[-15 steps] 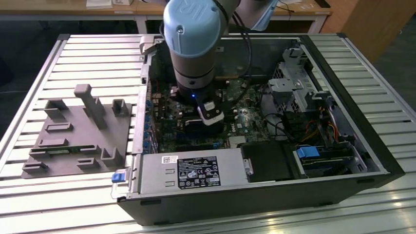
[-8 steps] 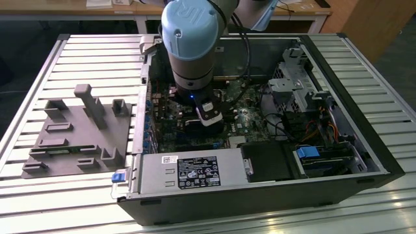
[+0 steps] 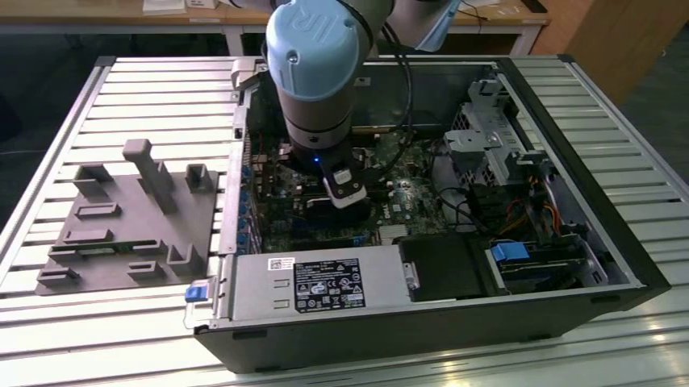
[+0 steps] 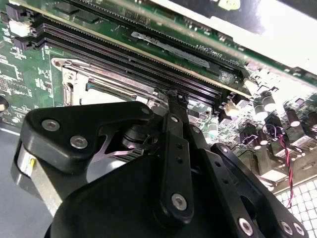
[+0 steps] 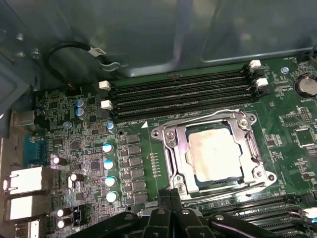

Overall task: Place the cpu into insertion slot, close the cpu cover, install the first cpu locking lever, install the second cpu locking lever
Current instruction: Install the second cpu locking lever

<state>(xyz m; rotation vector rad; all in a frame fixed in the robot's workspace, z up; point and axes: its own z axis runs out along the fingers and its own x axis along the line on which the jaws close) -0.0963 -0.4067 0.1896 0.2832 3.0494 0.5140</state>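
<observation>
In the first wrist view the cpu (image 5: 215,153), a pale silver-tan square, lies in the insertion slot (image 5: 174,148) on the green board. The silver cpu cover (image 5: 253,148) lies flat around it as a frame. One thin wire locking lever (image 5: 208,117) runs along the side by the memory slots, and a second lever (image 5: 225,190) runs along the opposite side. My gripper (image 5: 171,197) is shut, its black fingertips together just off the socket's edge near the second lever. The second wrist view has the gripper (image 4: 174,99) over the socket's metal frame (image 4: 74,82). The exterior view has the gripper (image 3: 342,193) down inside the computer case.
Long black memory slots (image 5: 183,94) run beside the socket, with capacitors (image 5: 110,163) and rear ports (image 5: 25,181) nearby. In the exterior view, the case (image 3: 603,234) holds a power supply (image 3: 312,282) and drive cage (image 3: 490,145). A grey parts fixture (image 3: 129,218) lies on the exterior view's left.
</observation>
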